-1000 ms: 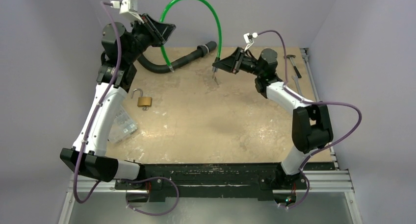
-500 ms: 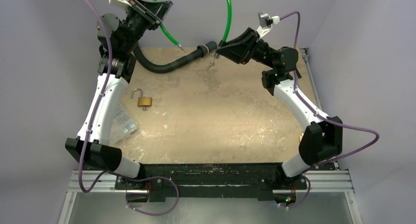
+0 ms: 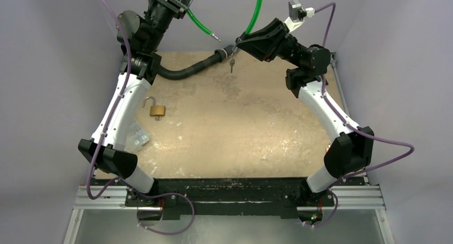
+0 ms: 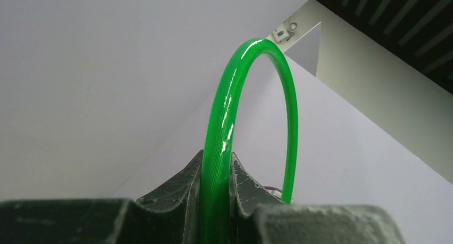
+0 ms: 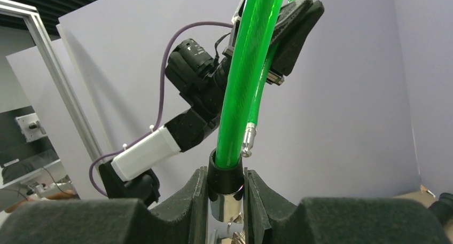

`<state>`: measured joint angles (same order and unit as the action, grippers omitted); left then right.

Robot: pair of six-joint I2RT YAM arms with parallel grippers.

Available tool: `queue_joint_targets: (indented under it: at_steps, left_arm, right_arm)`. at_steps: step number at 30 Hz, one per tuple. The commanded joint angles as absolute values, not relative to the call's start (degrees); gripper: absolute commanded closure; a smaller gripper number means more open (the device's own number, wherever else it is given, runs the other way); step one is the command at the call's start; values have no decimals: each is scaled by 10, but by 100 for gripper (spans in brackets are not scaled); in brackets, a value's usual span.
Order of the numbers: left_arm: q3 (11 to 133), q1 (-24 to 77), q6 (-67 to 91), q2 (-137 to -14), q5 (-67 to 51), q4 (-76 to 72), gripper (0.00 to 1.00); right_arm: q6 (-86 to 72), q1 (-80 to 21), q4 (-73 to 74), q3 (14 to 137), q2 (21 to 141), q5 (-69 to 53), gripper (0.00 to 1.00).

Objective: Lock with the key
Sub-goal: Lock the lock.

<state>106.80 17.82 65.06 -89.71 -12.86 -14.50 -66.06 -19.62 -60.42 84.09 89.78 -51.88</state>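
Note:
The brass lock [image 3: 156, 110] lies on the table at the left with its silver shackle swung open, far from both grippers. A tiny silver key [image 3: 232, 65] dangles below my right gripper [image 3: 236, 43], which is shut on the black and silver end barrel [image 5: 226, 186] of a green cable [image 5: 247, 73]. In the right wrist view the key [image 5: 235, 234] shows only partly at the bottom edge. My left gripper [image 4: 216, 166], raised high at the back left, is shut on the green cable [image 4: 223, 121]. The cable's free metal tip [image 3: 215, 38] hangs in the air between the two grippers.
A black corrugated hose [image 3: 189, 69] lies along the table's back edge. A clear plastic box [image 3: 137, 138] sits by the left arm near the left edge. Lilac walls stand close on three sides.
Both arms have risen and lifted the green cable. The left gripper now reaches the top edge of the view. The key has gone up and back with the right gripper.

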Motion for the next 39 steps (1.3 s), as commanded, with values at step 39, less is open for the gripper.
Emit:
queue_joint_targets:
  at_steps: [39]
  left_arm:
    - [1027,265,694,-907,-128,-282,100]
  right_arm:
    - [-670,-225,-643,867,916,-474,100]
